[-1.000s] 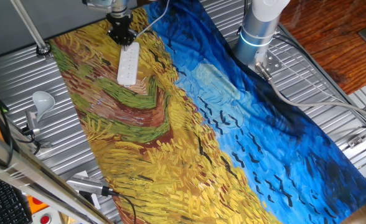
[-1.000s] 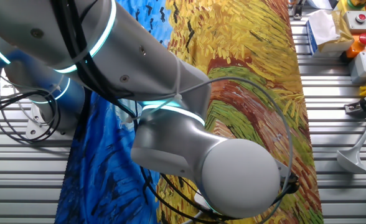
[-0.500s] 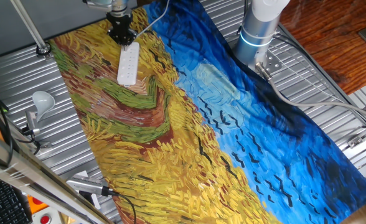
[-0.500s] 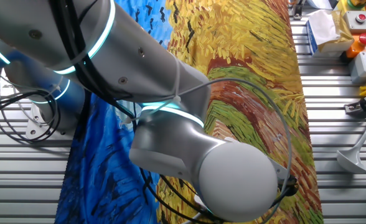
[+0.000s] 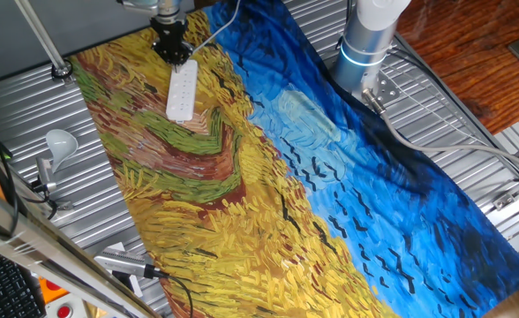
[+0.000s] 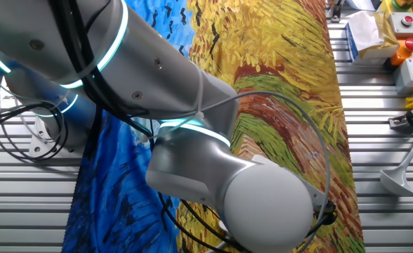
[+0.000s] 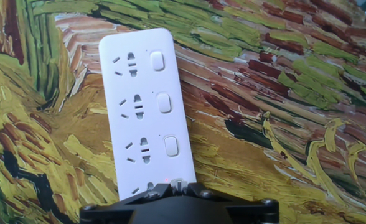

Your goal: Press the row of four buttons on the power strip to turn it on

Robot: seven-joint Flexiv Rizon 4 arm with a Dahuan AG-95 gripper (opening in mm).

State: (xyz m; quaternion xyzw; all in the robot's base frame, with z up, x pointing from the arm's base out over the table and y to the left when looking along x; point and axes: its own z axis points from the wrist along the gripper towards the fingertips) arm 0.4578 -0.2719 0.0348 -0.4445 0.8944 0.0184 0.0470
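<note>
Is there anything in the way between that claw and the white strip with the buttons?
Nothing visible. The claw sits right over one end of the power strip, and in the hand view the buttons along the strip's top lie bare on the painted cloth, with nothing on them.

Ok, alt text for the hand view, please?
A white power strip lies on a painted cloth, running away from the camera. Three of its buttons show along its right side, and the black gripper covers its near end.

A smooth grey arm point(image 6: 192, 91) with glowing cyan joint rings, draped black cables, and a black gripper point(image 5: 173, 44).
</note>
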